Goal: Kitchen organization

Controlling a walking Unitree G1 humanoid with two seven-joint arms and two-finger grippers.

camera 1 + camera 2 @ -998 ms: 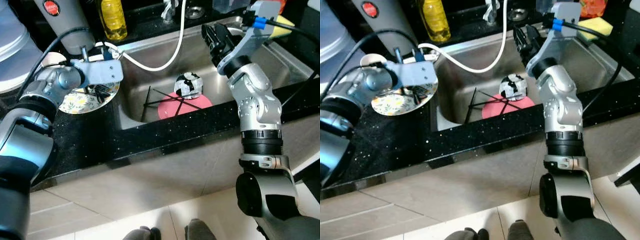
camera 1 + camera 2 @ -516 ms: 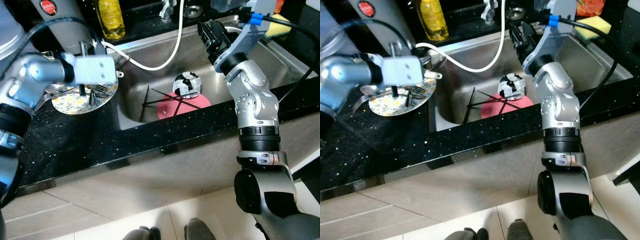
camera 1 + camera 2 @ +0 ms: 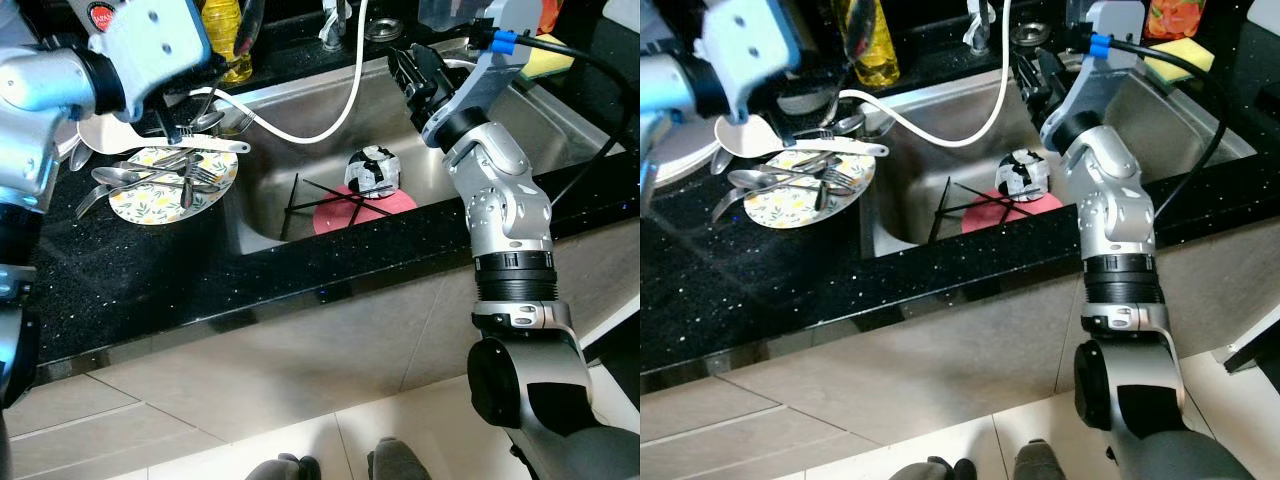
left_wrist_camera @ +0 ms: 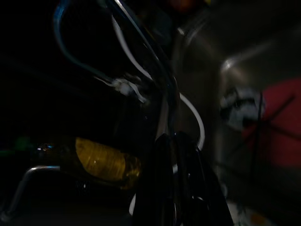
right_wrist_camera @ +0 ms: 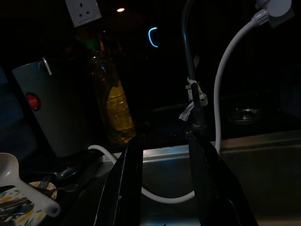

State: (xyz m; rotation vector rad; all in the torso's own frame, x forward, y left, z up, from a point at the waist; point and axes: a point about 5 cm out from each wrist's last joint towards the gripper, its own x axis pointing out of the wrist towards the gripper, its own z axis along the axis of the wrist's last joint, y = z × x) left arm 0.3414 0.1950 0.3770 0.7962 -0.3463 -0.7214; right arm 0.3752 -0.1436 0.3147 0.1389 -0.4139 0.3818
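Black speckled counter (image 3: 180, 280) before me, steel sink (image 3: 560, 110) set into it. My left gripper (image 4: 176, 188) raised above floral plate (image 3: 135, 205) piled with cutlery (image 3: 150, 178); fingers pressed together, whether anything is pinched I cannot tell. My right gripper (image 5: 162, 179) over sink, fingers apart, empty. Below it: pink plate (image 3: 385, 205), patterned cup (image 3: 375, 170). Yellow bottle (image 5: 115, 110) beyond fingertips. Tiled floor (image 3: 200, 430) below.

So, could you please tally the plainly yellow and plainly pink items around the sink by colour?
Yellow: 2, the bottle and the sponge
Pink: 1, the plate in the sink
Total: 3
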